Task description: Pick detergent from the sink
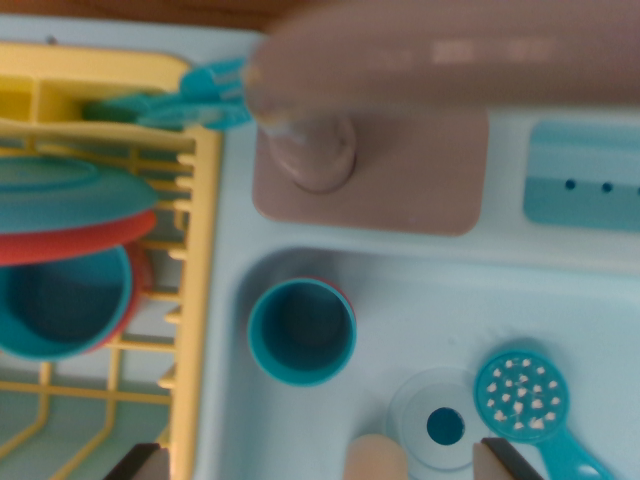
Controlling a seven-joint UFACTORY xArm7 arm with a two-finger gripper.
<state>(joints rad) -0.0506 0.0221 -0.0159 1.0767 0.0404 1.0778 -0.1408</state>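
Observation:
I look straight down into a light blue toy sink (420, 290). A beige rounded object (377, 459) pokes in at the bottom edge; it may be the top of the detergent, but only its tip shows. My gripper (320, 465) is open. Its two dark fingertips (143, 462) sit at the bottom edge, one over the dish rack and one over the sink. The beige object lies between them, nearer the finger on the wrist view's right. Nothing is held.
A teal cup (301, 333) stands in the sink's left part, a teal slotted spoon (522, 397) lies beside the drain (445, 426). The mauve faucet (330, 140) arches above. A yellow dish rack (195, 260) on the left holds teal and red plates (70, 215).

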